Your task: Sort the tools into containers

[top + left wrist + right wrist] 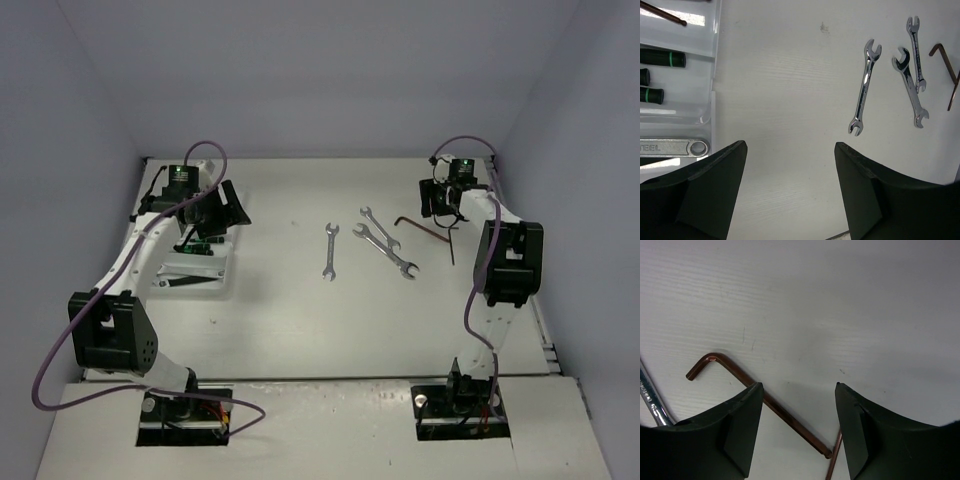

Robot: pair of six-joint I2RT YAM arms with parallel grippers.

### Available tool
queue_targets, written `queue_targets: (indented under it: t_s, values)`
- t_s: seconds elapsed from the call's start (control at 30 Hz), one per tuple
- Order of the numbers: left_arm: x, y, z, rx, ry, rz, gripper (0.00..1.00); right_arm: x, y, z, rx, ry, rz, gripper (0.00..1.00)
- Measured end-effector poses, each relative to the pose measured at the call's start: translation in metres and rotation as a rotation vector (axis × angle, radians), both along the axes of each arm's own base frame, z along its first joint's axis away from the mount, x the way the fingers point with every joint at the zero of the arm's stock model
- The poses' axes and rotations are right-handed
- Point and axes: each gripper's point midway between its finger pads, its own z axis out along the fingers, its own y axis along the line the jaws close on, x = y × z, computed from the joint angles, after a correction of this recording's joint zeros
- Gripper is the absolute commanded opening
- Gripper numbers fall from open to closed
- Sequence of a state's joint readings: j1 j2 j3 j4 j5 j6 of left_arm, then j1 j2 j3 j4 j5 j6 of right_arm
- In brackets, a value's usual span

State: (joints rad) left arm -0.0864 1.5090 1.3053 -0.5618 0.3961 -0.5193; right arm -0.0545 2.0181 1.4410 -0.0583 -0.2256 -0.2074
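Nearest the lens: matte black, wedge-shaped fingers (720, 190) of my left gripper (790, 145), standing apart with nothing between them, over bare worktop (790, 75) just right of the tray (716, 60).

Worktop: white, with a faint lined grain and a few small scuffs. Pale grey walls (320, 70) close it in on three sides.

Tray: glossy white plastic with long parallel slots, cut off at the left edge of the left wrist view. In the slots are a thin red-brown rod (662, 14), black screwdriver handles (662, 59) with green bands (tips out of frame), and a silver wrench handle (675, 147) with a round hole, its stamp only partly readable.

Mid-worktop: three shiny open-ended wrenches (864, 87), one alone and two overlapping.

Further right: two red-brown L-shaped hex keys (740, 377), ends close together; cannot tell whether they touch.

My right gripper (798, 386) hangs low over them, its fingers apart and straddling the longer key's shaft. One finger hides part of that shaft; contact cannot be judged.
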Motion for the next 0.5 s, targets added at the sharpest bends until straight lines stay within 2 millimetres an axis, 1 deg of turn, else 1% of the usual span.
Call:
queue_targets:
  t_s: [0.1, 0.33, 0.5]
  values:
    - [-0.005, -0.004, -0.005, 0.005, 0.012, -0.022, 0.68, -0.006, 0.008, -0.01, 0.007, 0.031, 0.043, 0.56]
    - [-0.01, -0.012, -0.009, 0.008, 0.025, -0.05, 0.68, -0.019, 0.019, -0.026, 0.026, 0.082, 0.097, 0.56]
    - [-0.012, -0.016, -0.009, 0.004, 0.026, -0.062, 0.68, -0.026, 0.023, -0.039, 0.043, 0.11, 0.113, 0.51]
